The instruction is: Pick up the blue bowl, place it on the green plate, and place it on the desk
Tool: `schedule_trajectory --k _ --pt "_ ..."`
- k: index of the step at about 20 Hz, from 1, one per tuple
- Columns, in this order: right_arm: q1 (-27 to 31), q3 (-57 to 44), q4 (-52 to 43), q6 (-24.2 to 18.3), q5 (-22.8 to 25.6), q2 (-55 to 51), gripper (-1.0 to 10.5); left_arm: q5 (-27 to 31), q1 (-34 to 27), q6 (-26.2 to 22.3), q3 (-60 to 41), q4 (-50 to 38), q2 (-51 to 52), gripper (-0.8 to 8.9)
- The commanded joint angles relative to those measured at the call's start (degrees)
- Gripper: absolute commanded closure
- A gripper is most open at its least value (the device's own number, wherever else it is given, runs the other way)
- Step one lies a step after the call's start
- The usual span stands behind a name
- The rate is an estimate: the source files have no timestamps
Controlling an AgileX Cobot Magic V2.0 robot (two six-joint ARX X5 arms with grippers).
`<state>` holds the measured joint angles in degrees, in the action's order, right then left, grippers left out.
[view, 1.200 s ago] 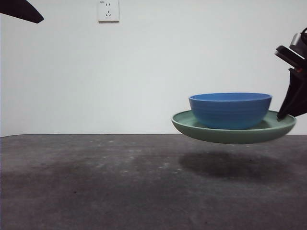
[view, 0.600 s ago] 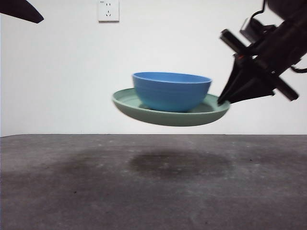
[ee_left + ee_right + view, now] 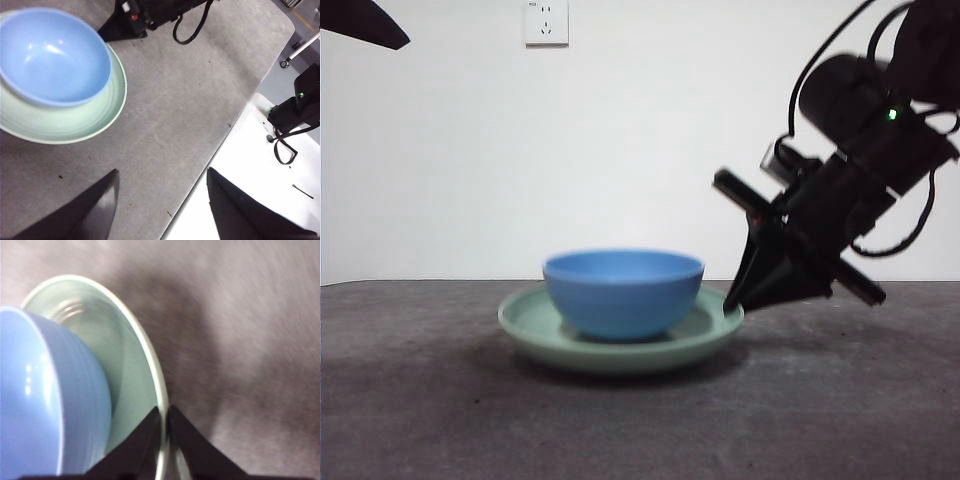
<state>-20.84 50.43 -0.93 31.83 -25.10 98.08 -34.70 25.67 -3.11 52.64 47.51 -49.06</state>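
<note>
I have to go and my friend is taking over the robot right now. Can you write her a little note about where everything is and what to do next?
Right gripper: shut on the plate rim.
Left gripper: open, holding nothing, waiting off to the side.
Bowl: sits in the plate.
Plate: looks to be down on the desk, though contact is hard to confirm.
Done: bowl placed on plate, both brought down to the desk.
Left: let go of the rim and pull the right arm away.

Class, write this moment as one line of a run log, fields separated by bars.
right gripper: shut on green plate rim | blue bowl: sits in plate | plate: low at desk | left gripper: open, holds nothing
</note>
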Motion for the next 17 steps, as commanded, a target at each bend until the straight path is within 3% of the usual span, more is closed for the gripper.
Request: schedule_trajectory --k 1,8,11,17 --pt "-0.44 1.42 -2.34 1.18 -0.31 2.1 9.3 -0.31 0.28 -0.28 0.74 -0.37 -0.24 5.34" --pt "-0.46 1.44 -2.45 0.72 0.02 2.54 9.3 -0.31 0.28 -0.26 0.74 -0.31 -0.24 5.34" --pt "-0.46 1.44 -2.23 0.74 0.0 2.27 7.7 -0.31 0.28 -0.28 0.74 -0.31 -0.26 5.34" --pt "-0.39 1.42 -0.46 0.33 1.14 -2.62 7.6 -0.28 0.28 -0.28 0.74 -0.28 -0.24 5.33"
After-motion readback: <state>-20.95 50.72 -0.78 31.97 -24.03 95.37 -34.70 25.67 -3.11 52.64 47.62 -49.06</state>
